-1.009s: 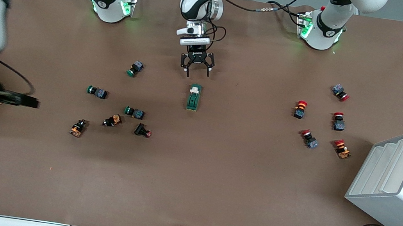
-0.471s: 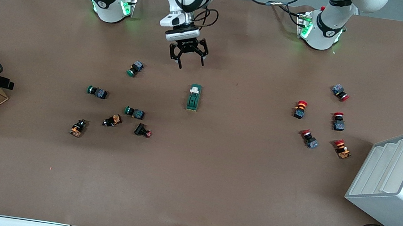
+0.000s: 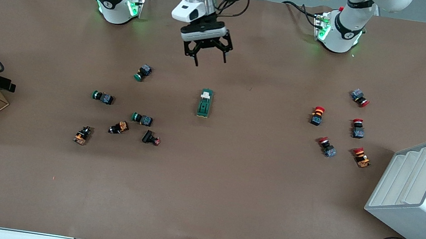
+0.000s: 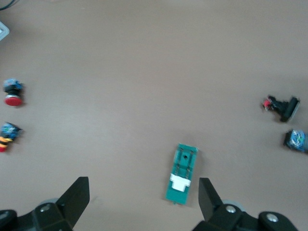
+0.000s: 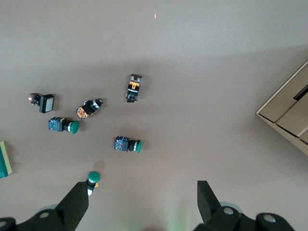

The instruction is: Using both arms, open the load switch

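Withdrawal was judged the step in hand. Above the brown table (image 3: 226, 204), the left gripper (image 3: 209, 59) was seen at upper centre of the front view, spread wide and empty, clear of the load switch (image 3: 204, 103), which lay untouched at mid-frame. The right gripper (image 5: 142, 211), likewise spread, was seen over the green push buttons (image 5: 127, 144). Next, both would go on drawing away from the switch

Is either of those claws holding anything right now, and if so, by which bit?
Nothing is held. The left gripper hangs open and empty above the table, clear of the load switch. The right gripper is open and empty too, over the green push buttons.
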`<act>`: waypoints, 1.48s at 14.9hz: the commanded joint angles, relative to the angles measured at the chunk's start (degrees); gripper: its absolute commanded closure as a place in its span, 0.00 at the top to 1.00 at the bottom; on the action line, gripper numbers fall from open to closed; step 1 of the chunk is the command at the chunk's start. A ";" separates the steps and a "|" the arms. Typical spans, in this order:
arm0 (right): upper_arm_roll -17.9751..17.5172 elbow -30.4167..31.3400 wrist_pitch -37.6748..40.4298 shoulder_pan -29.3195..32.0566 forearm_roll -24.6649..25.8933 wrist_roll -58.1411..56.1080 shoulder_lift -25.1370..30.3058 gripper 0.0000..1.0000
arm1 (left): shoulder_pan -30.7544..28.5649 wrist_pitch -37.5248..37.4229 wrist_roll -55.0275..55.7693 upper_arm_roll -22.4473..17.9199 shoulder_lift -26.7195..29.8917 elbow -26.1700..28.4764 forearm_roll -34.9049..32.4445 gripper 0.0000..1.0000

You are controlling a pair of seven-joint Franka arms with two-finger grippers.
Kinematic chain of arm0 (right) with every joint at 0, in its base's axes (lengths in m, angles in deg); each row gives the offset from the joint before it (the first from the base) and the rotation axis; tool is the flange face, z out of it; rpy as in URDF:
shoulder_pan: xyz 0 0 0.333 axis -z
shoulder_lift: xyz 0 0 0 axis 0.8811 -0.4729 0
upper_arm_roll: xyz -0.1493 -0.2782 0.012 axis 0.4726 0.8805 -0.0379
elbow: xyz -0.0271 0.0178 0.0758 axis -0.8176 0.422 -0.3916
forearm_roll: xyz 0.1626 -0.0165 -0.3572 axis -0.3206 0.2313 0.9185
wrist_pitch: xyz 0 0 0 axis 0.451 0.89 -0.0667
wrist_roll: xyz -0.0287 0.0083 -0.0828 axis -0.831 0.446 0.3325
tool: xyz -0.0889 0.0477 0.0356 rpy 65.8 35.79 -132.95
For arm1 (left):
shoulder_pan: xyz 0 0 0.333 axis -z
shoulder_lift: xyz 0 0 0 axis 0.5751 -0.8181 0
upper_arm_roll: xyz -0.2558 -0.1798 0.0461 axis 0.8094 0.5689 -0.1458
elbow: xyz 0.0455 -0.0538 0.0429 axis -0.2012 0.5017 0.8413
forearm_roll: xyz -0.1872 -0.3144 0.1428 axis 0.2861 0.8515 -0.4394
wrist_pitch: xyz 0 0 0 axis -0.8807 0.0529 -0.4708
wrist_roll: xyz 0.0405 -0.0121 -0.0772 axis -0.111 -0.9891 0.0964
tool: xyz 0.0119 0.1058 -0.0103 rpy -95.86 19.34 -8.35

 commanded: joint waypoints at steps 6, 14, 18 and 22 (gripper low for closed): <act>1.20 15.72 -3.52 -3.88 0.26 5.19 13.82 1.00 | -16.92 -10.67 -23.80 0.27 3.92 -13.07 18.15 1.00; 2.88 27.78 -7.66 -4.86 0.26 5.01 24.81 1.00 | -41.00 -19.64 -58.46 -1.47 14.38 -12.20 29.06 1.00; 3.06 27.87 -5.73 -5.56 0.26 4.92 27.44 1.00 | -46.30 -22.36 -82.65 -10.51 21.23 -5.63 32.49 1.00; 4.20 27.86 -4.58 -7.76 0.52 5.19 29.21 1.00 | -47.00 -23.76 -86.39 -14.31 27.13 -1.04 33.81 1.00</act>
